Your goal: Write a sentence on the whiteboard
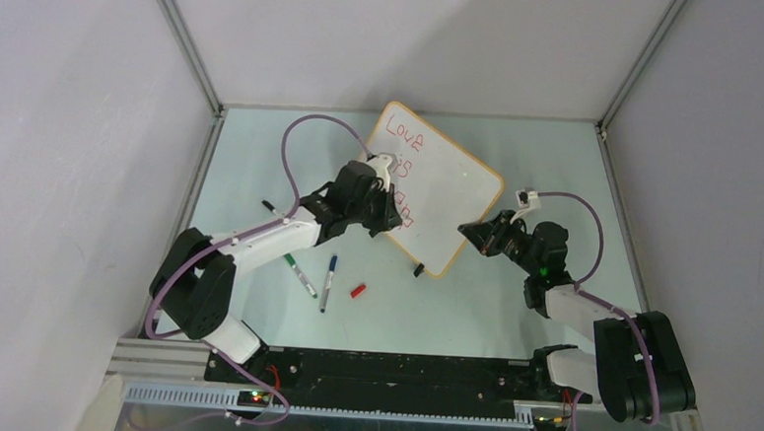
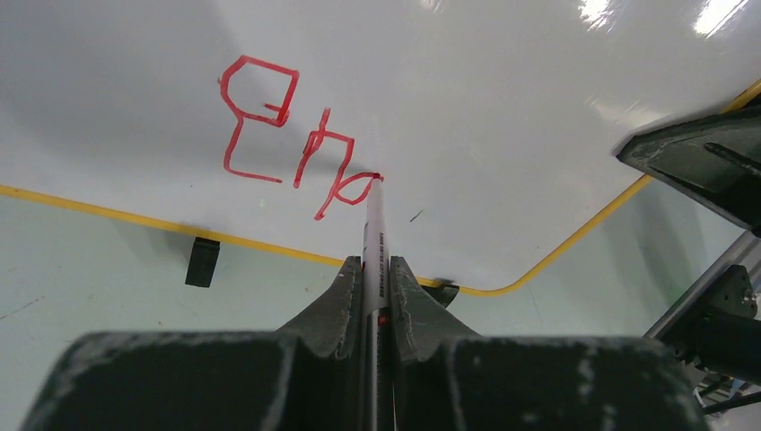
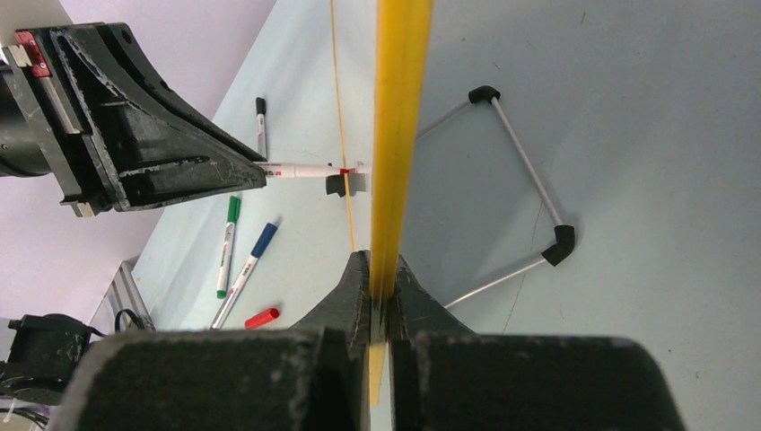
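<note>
Whiteboard (image 1: 453, 195) sits at the far middle of the table (image 1: 558, 166), turned at an angle to the arms. From the top view I note the sentence (image 1: 404, 128) in red, with "Love" on the first line and the lines below partly hidden by the left arm. The left gripper (image 1: 386, 214) is against the board's lower left area and the right gripper (image 1: 471, 230) is at its lower right edge. A green marker (image 1: 300, 275), a blue marker (image 1: 328, 282), a red cap (image 1: 357, 290) and a black marker (image 1: 270, 207) lie loose on the table near the left arm. From the left wrist view I see the left claw clamped narrow on a red marker (image 2: 374, 233), whose tip touches the white surface at the end of the third line, which shows "E", "n" and a partial stroke. Two black clip feet are below the frame. From the right wrist view I see the right claw pinched on the board's orange-tan edge, and a wire stand (image 3: 529, 171) on the table behind the board.
</note>
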`<move>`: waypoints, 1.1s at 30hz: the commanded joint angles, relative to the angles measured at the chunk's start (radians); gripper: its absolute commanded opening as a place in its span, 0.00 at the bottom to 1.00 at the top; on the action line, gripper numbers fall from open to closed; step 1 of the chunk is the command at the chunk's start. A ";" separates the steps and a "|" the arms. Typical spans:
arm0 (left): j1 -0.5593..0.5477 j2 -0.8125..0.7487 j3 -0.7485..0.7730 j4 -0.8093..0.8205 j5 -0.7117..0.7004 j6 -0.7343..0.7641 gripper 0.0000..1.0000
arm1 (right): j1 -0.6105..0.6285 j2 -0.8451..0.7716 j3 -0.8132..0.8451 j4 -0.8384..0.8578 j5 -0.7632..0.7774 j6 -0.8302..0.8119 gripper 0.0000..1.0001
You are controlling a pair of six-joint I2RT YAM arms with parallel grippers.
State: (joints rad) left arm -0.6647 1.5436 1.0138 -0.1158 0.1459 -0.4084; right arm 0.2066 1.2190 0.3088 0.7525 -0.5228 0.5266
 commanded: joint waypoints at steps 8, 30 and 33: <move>0.002 0.067 0.103 0.037 0.012 0.027 0.00 | 0.003 0.001 0.019 -0.028 0.015 -0.059 0.00; 0.024 0.082 0.165 0.020 0.025 0.016 0.00 | 0.004 0.002 0.017 -0.025 0.015 -0.057 0.00; 0.024 0.085 0.165 0.018 0.024 0.016 0.00 | 0.005 0.003 0.018 -0.025 0.014 -0.058 0.00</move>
State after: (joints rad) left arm -0.6464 1.6066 1.1469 -0.1432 0.1871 -0.4072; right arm 0.2047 1.2190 0.3092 0.7532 -0.5087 0.5282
